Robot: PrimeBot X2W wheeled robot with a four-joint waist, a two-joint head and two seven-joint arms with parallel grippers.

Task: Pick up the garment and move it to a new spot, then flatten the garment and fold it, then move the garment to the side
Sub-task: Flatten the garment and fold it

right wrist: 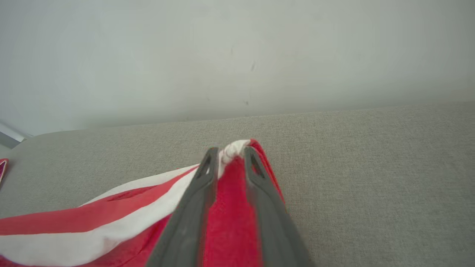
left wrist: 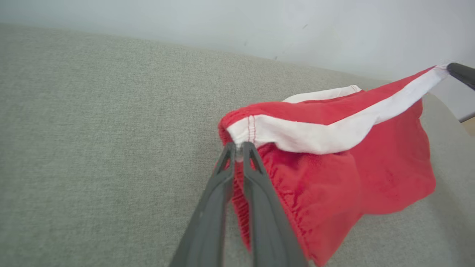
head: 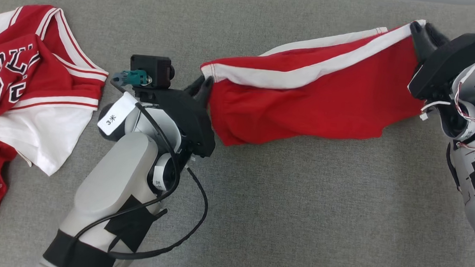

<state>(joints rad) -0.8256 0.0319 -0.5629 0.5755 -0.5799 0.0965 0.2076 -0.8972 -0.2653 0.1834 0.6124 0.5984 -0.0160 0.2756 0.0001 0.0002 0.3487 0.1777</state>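
Note:
The garment (head: 313,101) is a pair of red shorts with a white side stripe, stretched between my two grippers above the grey padded surface. My left gripper (head: 204,86) pinches its left corner; in the left wrist view the left gripper (left wrist: 238,146) is shut on the seam of the garment (left wrist: 334,167), which hangs down to the right. My right gripper (head: 425,31) holds the far right corner. In the right wrist view the right gripper (right wrist: 230,152) has bunched white and red cloth of the garment (right wrist: 230,207) between its slightly parted tips.
A red and white jersey (head: 30,87) lies crumpled at the left edge of the grey surface (head: 299,203). A black cable (head: 199,213) loops off my left forearm. A pale wall (left wrist: 259,26) rises behind the surface's far edge.

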